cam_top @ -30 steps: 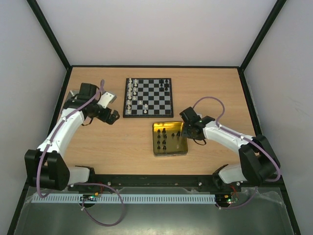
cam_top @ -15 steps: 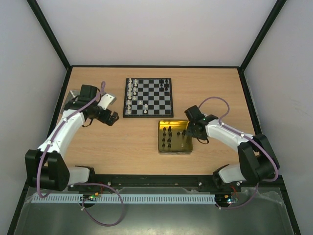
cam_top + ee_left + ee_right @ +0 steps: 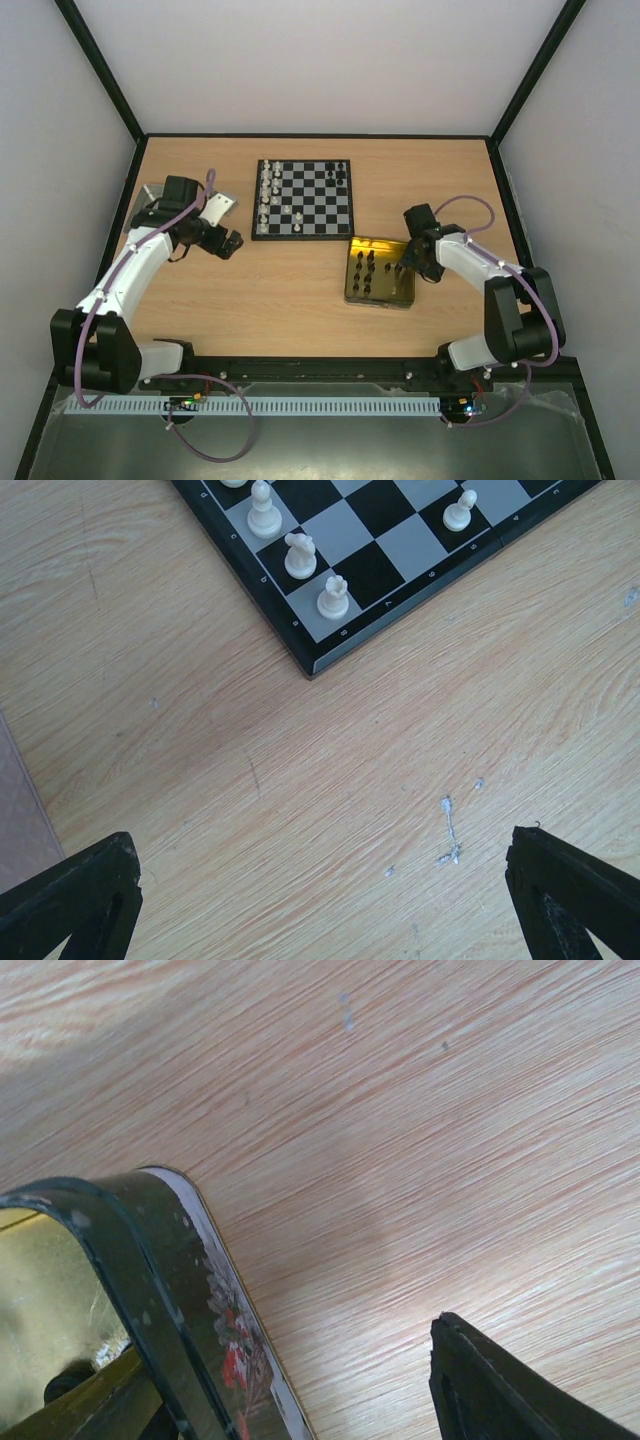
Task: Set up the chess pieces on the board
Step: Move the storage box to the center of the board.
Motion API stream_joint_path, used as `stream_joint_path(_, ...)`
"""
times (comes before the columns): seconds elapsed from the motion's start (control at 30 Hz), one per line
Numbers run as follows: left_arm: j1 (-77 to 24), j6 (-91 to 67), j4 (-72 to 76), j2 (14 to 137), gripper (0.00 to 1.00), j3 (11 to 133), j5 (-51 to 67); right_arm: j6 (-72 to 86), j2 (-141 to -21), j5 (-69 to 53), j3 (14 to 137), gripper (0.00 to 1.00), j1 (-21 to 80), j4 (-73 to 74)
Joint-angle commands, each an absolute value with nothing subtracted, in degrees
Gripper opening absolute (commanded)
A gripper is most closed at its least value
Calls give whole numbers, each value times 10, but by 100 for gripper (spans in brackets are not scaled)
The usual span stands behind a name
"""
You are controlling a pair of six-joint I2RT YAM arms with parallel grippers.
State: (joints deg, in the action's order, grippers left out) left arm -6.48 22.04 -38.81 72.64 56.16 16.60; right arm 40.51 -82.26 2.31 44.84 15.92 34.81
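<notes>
Right fingers (image 3: 500,1390) half open, straddling the tray (image 3: 160,1260) wall and gripping nothing — a sideways nudge would shove the tray and topple the black pieces (image 3: 368,270) in it. Left fingers (image 3: 80,900) fully open, empty, over bare bench (image 3: 300,780) by the board (image 3: 372,572) corner; white pieces (image 3: 333,597) crowd that edge — easily knocked.

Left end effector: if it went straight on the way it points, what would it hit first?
Most likely the bare wooden tabletop, just short of a corner of the black-and-white checkered chessboard. The open left end effector angles down at the wood, though depth is unclear.
</notes>
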Motion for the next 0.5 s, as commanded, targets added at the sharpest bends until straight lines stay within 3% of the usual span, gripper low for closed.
stream_joint_path(0.0, -66, 229, -381, 715, 100, 551, 179, 397, -838, 44, 475, 61, 137, 381)
stream_joint_path(0.47, -66, 237, -365, 722, 99, 539, 187, 416, -890, 42, 510, 64, 45, 366)
